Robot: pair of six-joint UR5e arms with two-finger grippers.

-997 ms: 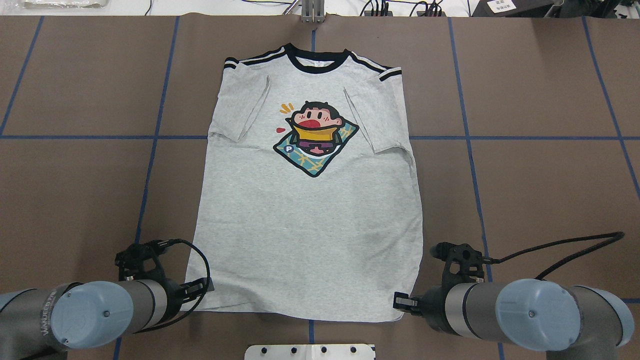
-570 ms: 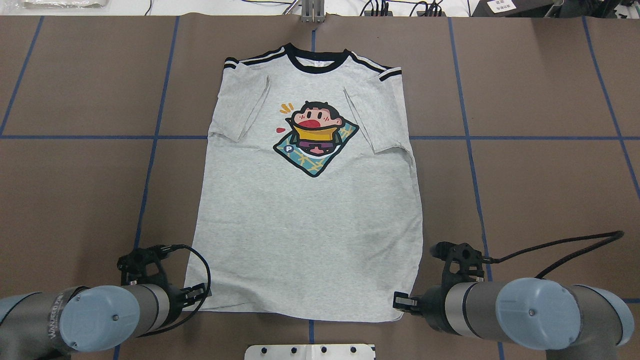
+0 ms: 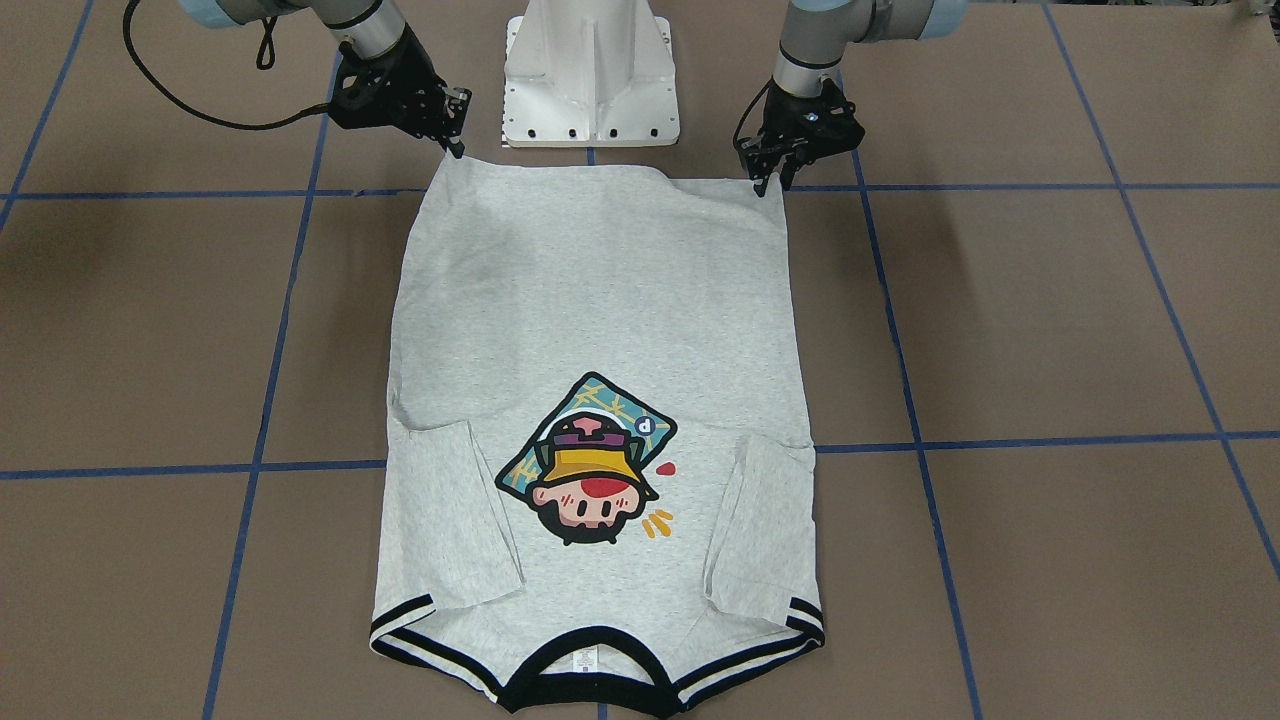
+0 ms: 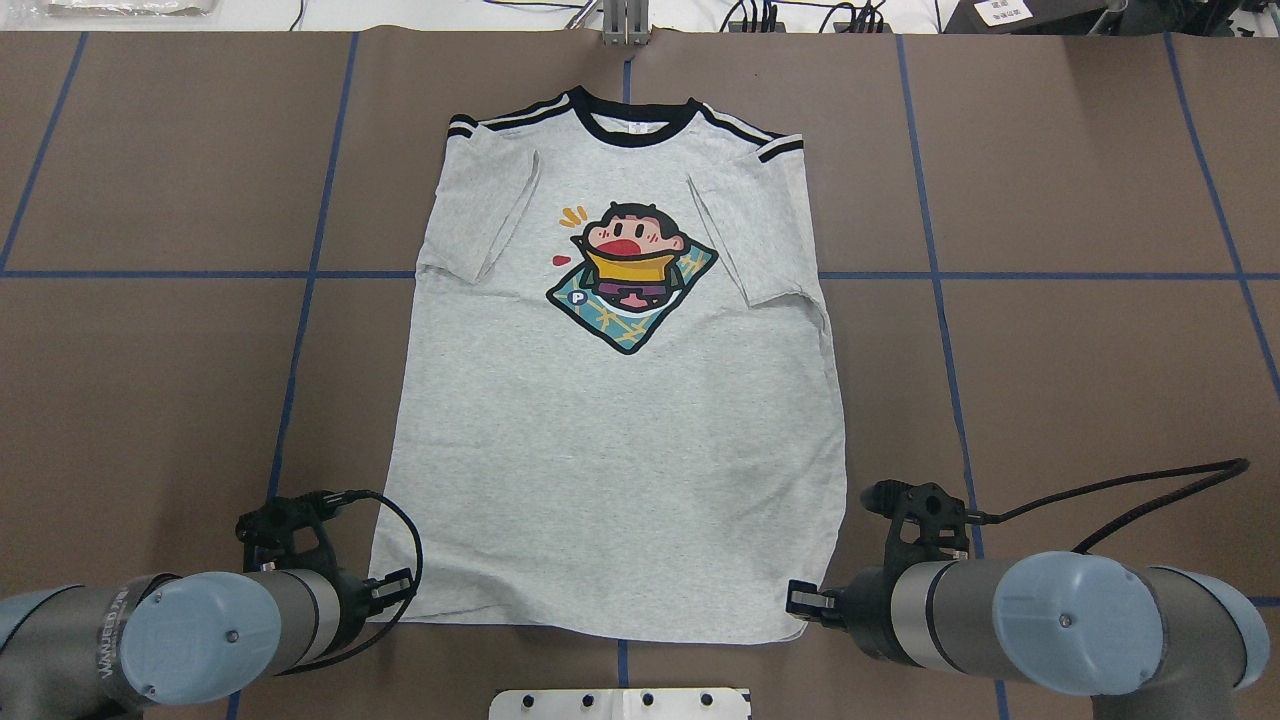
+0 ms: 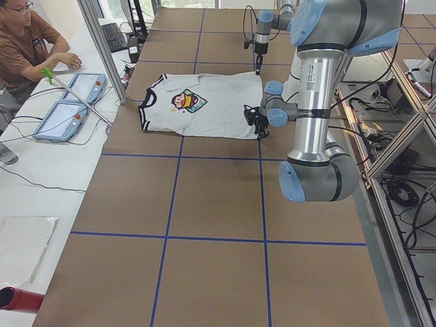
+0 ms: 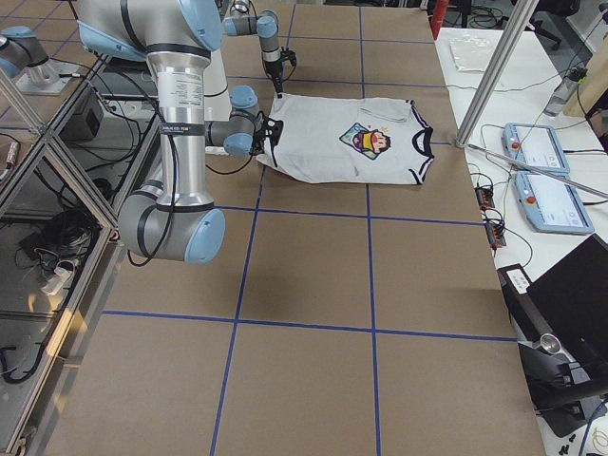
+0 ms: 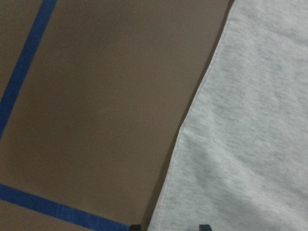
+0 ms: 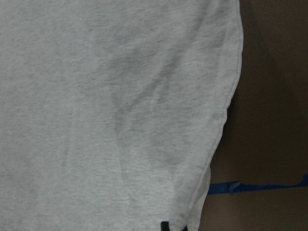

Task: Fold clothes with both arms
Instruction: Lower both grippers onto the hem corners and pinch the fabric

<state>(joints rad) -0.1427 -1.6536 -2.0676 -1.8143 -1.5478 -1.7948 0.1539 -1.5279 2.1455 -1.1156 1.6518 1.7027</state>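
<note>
Largely hidden by its own arm, the left gripper (image 4: 398, 588) shows two fingertips (image 7: 204, 227) slightly apart, astride the near left hem corner of the grey T-shirt (image 4: 610, 450). The shirt lies flat on the brown table (image 4: 1100, 380), print up, collar far. The right gripper (image 4: 800, 601) meets the near right corner; only one tip shows, so its gap is unclear.

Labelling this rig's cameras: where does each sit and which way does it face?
Front-facing: opposite the robot, facing it; pedestal, left arm at right.
Overhead: behind the robot, looking down; both arms.
Exterior left: table end, robot's left; left arm near.
Exterior right: opposite end; right arm near.
Left wrist: down onto T-shirt corner; two fingertips.
Right wrist: likewise; one fingertip.
Front-facing and overhead share the whole T-shirt.
</note>
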